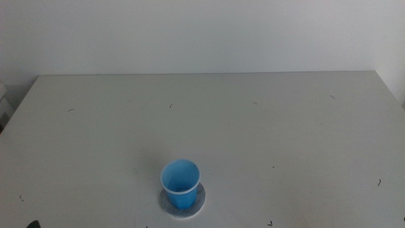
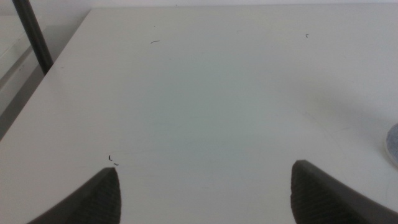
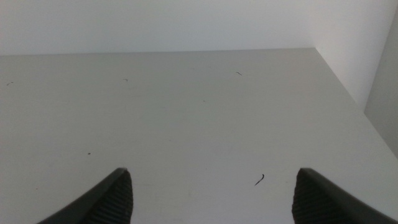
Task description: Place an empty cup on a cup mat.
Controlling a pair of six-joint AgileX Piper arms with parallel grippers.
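Observation:
The bright blue cup stands upright on the round grey-white cup mat near the front middle of the table in the middle view. An edge of the cup mat also shows in the left wrist view. Only the tip of my left gripper reaches into the middle view. My left gripper is open and empty over bare table, to the left of the mat. My right gripper is open and empty over bare table on the right side.
The white table carries a few small dark specks. A dark pole stands beyond the table's left edge. A wall rises behind the table's far edge.

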